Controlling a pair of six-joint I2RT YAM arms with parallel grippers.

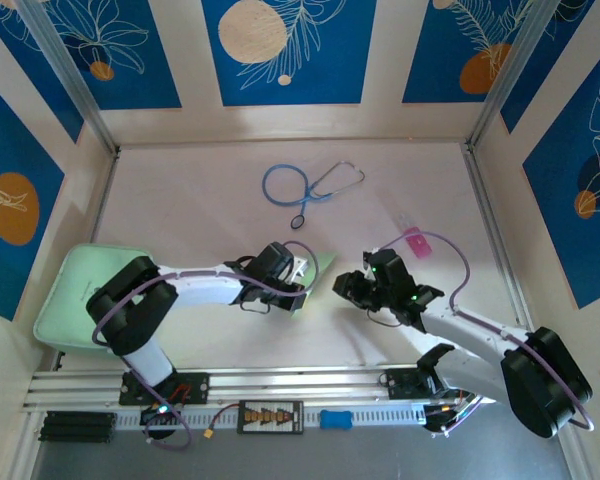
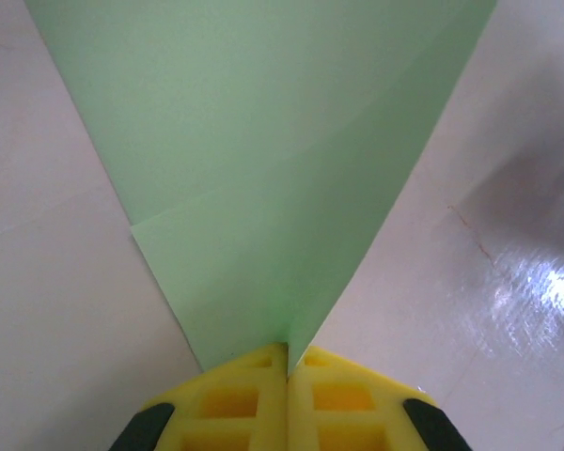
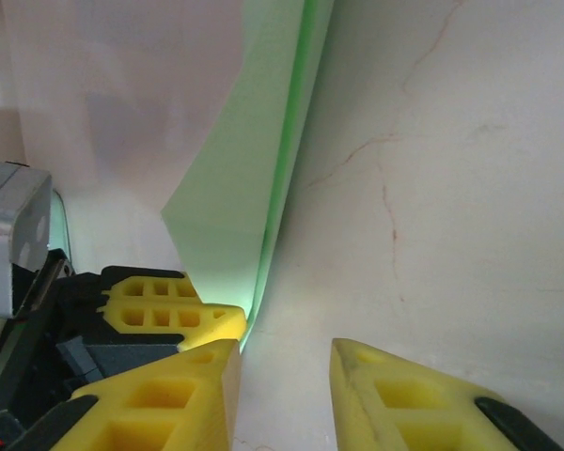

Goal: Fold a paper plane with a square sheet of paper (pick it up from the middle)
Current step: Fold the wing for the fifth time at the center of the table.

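The square sheet of paper (image 1: 314, 271) is pale green, folded along a centre crease and lifted off the table at mid-table. In the left wrist view the sheet (image 2: 263, 169) fans out from my left gripper (image 2: 288, 362), whose yellow fingers are shut on its edge. My left gripper (image 1: 298, 275) holds it from the left. My right gripper (image 1: 346, 287) sits just right of the sheet with its fingers apart. In the right wrist view the right gripper (image 3: 284, 362) is open, empty, beside the folded sheet (image 3: 254, 169), with the left gripper's fingers (image 3: 169, 308) close by.
A mint-green tray (image 1: 75, 295) lies at the left under the left arm. A blue stethoscope (image 1: 305, 186) rests at the back middle and a small pink item (image 1: 416, 241) at the right. The rail (image 1: 280, 385) runs along the near edge.
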